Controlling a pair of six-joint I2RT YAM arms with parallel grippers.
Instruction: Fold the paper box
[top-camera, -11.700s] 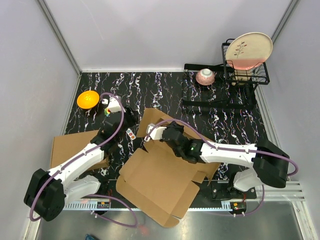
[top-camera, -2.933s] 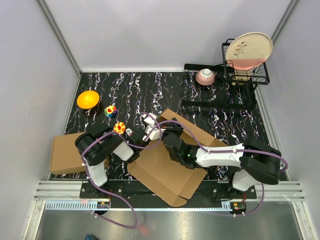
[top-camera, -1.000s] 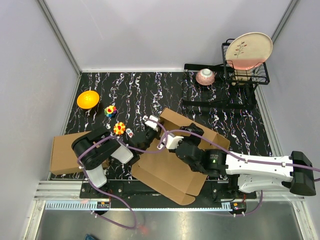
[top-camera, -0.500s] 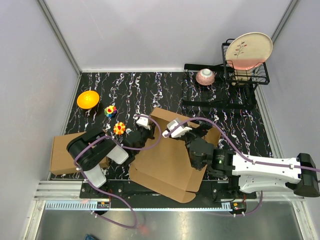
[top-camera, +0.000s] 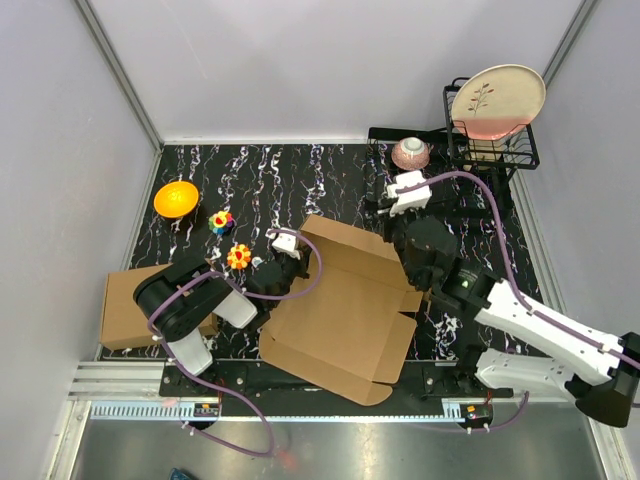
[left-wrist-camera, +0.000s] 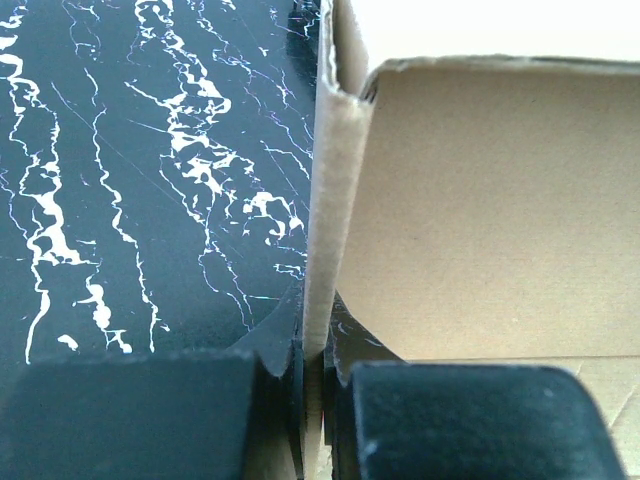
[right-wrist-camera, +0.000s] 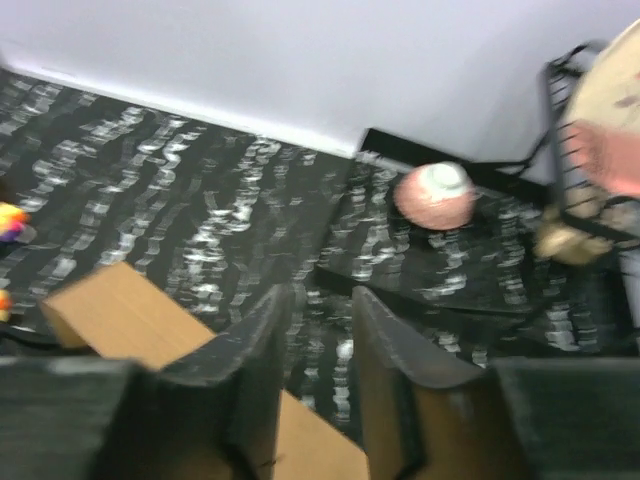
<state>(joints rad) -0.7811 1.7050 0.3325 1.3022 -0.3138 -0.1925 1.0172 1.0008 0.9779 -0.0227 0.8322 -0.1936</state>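
Here the paper box (top-camera: 340, 305) lies open near the middle of the table (top-camera: 250, 180), set slantwise, its far wall running from far-left towards the right. The left gripper (left-wrist-camera: 313, 350) is clamped on the edge of the box's upright left wall. The right gripper (top-camera: 405, 192) hangs beyond the far right corner, jaws partly apart and empty, so the box lies to its near-left. The left arm is the nearer one. The cardboard bears no readable print or label.

orange bowl (top-camera: 175, 198) far left | pink bowl (top-camera: 411, 153) beside rack (top-camera: 530, 155) | plate (top-camera: 497, 95) upright in rack | plain carton (top-camera: 125, 300) left edge
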